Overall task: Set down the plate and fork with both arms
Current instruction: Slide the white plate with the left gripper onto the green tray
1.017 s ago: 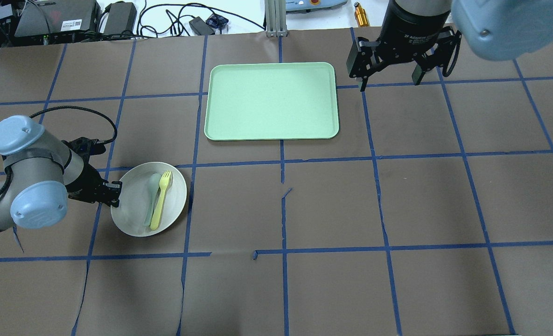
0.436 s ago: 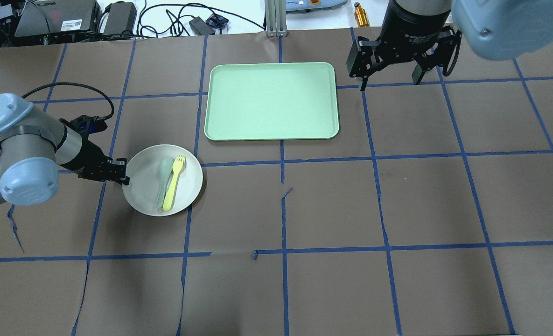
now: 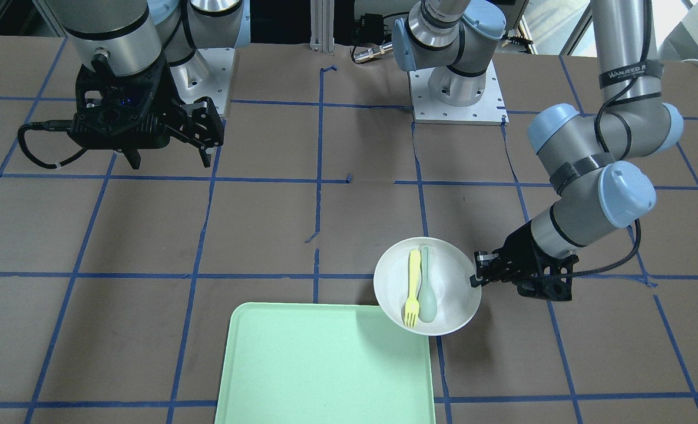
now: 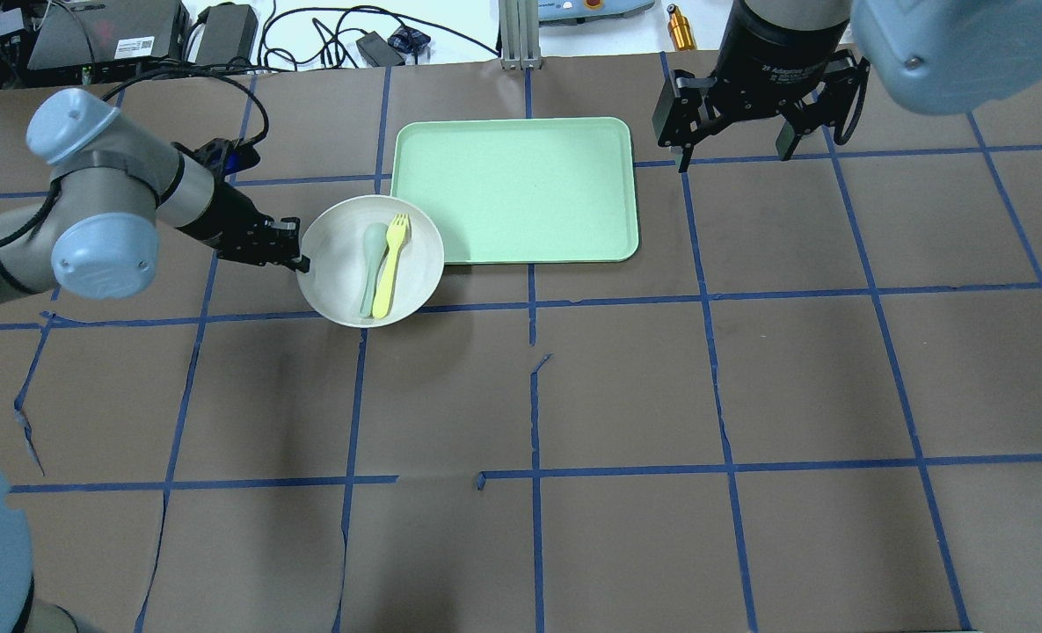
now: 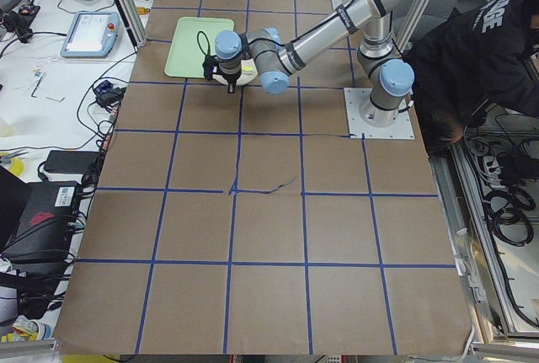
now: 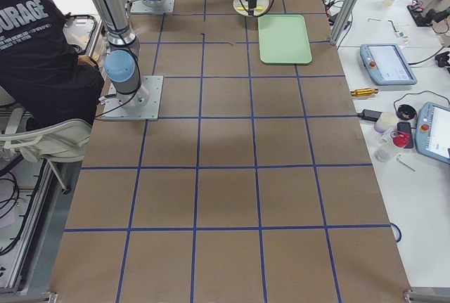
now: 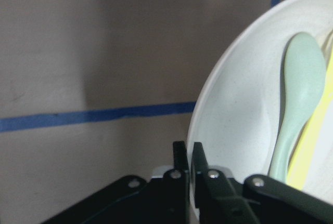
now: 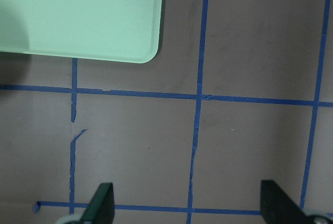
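The white plate (image 4: pixel 345 281) is held above the table by its left rim, its right edge over the mint-green tray's (image 4: pixel 521 189) near-left corner. The pale-yellow fork (image 4: pixel 389 264) and a grey-green spoon (image 4: pixel 369 255) lie in it side by side. My left gripper (image 4: pixel 299 260) is shut on the plate's rim; the left wrist view shows its fingers (image 7: pixel 190 169) pinching the rim (image 7: pixel 218 78). In the front-facing view the plate (image 3: pixel 449 277) overlaps the tray (image 3: pixel 325 365). My right gripper (image 4: pixel 732 145) hangs open and empty beyond the tray's right side.
Brown paper with blue tape lines (image 4: pixel 534 387) covers the table. Cables and boxes (image 4: pixel 222 35) lie beyond the far edge. A person in black (image 5: pixel 480 60) sits behind the robot bases.
My left arm has carried the plate with fork and spoon away from me and to the right, up to the tray's corner. The right arm has not moved.
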Tool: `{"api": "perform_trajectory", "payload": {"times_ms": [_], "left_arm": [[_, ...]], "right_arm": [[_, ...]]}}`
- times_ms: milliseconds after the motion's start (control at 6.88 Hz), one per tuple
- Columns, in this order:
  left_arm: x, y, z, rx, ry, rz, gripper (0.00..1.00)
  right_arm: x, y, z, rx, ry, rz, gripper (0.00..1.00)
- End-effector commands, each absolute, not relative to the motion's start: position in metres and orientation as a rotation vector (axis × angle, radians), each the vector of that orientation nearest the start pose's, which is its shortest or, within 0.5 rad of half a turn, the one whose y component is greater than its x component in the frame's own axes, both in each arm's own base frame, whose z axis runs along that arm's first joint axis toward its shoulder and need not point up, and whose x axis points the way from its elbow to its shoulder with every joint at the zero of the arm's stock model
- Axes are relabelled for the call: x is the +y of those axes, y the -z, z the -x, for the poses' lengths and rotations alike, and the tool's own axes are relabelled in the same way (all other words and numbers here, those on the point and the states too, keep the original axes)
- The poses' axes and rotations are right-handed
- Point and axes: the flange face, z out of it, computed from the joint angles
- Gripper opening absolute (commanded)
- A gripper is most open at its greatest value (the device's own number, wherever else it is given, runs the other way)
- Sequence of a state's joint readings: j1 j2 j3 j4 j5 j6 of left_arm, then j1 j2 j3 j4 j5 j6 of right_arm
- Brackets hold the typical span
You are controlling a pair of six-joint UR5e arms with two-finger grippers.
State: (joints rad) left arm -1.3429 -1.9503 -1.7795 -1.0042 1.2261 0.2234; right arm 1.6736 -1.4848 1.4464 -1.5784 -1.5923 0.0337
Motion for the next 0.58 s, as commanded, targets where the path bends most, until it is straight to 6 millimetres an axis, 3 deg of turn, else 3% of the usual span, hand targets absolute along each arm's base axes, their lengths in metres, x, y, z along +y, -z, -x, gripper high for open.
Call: {"api": "perform_trajectory", "payload": {"times_ms": [0, 145, 291, 436], "left_arm": [[-0.689, -0.233, 0.101, 3.487, 0.098, 0.088, 0.00], [-0.723, -0.223, 0.123, 3.486, 0.115, 0.121, 0.00], [-0.745, -0.204, 0.147, 3.489, 0.103, 0.143, 0.00], [-0.747, -0.187, 0.169, 3.481, 0.065, 0.126, 0.00]], "right_arm": [[-0.516, -0.506, -0.185, 3.157, 0.075, 0.108, 1.00], [-0.516, -0.505, -0.185, 3.157, 0.072, 0.108, 1.00], [-0.516, -0.505, -0.186, 3.156, 0.072, 0.111, 1.00], [-0.516, -0.505, -0.186, 3.157, 0.072, 0.111, 1.00]]}}
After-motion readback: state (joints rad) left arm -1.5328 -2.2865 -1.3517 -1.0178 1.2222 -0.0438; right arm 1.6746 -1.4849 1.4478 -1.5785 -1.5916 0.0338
